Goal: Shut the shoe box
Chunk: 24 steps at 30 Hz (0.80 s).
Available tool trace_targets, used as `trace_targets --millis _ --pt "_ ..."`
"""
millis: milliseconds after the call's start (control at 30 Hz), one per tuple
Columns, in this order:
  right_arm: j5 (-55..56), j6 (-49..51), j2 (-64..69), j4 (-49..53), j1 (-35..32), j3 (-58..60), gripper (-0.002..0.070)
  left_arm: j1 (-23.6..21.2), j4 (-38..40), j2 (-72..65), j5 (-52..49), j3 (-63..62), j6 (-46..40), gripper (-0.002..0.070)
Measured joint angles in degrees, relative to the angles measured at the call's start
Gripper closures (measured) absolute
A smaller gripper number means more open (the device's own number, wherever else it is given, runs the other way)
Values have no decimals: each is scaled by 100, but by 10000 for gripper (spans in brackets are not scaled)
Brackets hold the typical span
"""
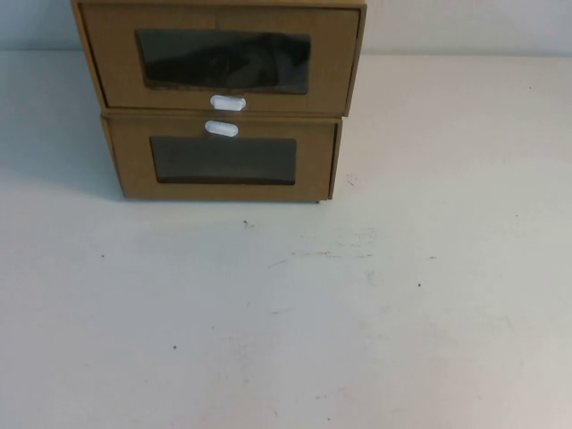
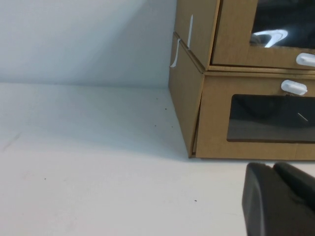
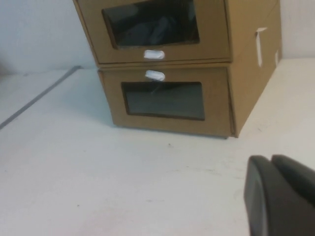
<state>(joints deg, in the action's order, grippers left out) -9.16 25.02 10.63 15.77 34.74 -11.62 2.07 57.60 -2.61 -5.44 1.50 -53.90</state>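
Two brown cardboard drawer boxes stand stacked at the back of the table. The upper one is the shoe box (image 1: 107, 63), with a dark window and a white pull tab (image 1: 228, 103) below it. It also shows in the left wrist view (image 2: 236, 34) and the right wrist view (image 3: 214, 34). Its front panel looks about level with the lower box's front. My left gripper (image 2: 273, 168) is shut and empty, low over the table, in front of the boxes' left corner. My right gripper (image 3: 270, 160) is shut and empty, in front of their right side. Neither gripper shows in the high view.
The lower matching box (image 1: 130, 165) has its white tab (image 1: 222, 129) above its window. The white table (image 1: 286, 322) stretches in front of the boxes. A pale wall stands behind them.
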Motion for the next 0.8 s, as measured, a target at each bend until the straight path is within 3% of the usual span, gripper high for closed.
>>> trace_targets --millis 100,367,800 --pt "-250 41 -253 214 -552 72 687 0 0 0 0 0 0 680" --pt "-222 55 -928 249 -2770 865 687 0 0 0 0 0 0 680" --pt "128 64 -1108 300 -2985 1202 687 0 0 0 -46 0 0 680"
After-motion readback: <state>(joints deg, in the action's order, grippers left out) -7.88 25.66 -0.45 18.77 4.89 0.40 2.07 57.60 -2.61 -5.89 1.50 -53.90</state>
